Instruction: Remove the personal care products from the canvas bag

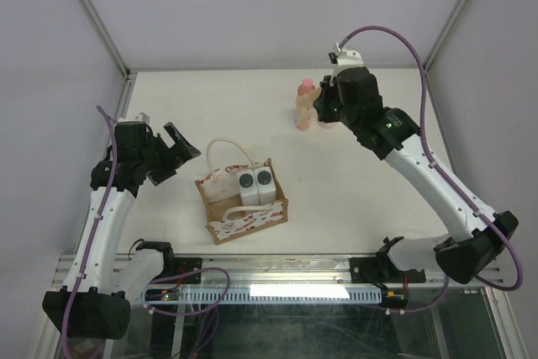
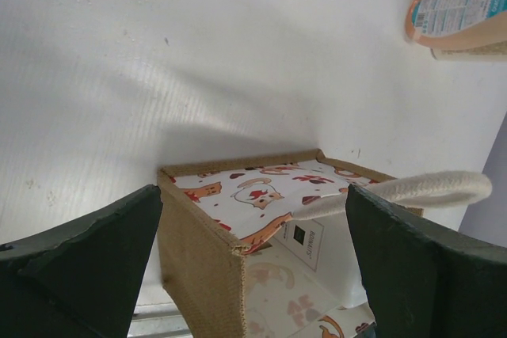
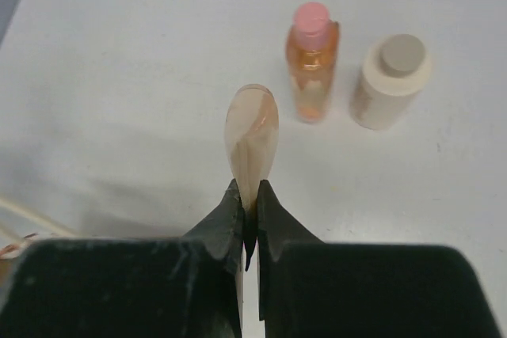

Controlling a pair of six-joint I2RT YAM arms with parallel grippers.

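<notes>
Open left gripper (image 1: 181, 160) sat just left of tan canvas bag (image 1: 248, 220), nearer its two upright white grey-capped bottles (image 1: 249, 182); right gripper (image 3: 251, 191), far back, pinched pale peach tube (image 3: 252, 132).

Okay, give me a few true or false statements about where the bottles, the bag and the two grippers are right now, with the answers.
1. Two white bottles with grey caps sit in the canvas bag. True.
2. The left gripper is shut on a rope handle. False: it is open and holds nothing.
3. The orange bottle stands on the table, outside the bag. True.
4. The beige bottle is in the bag. False: it stands on the table beside the orange bottle.
5. The right gripper is open. False: it is shut on a peach tube.
</notes>
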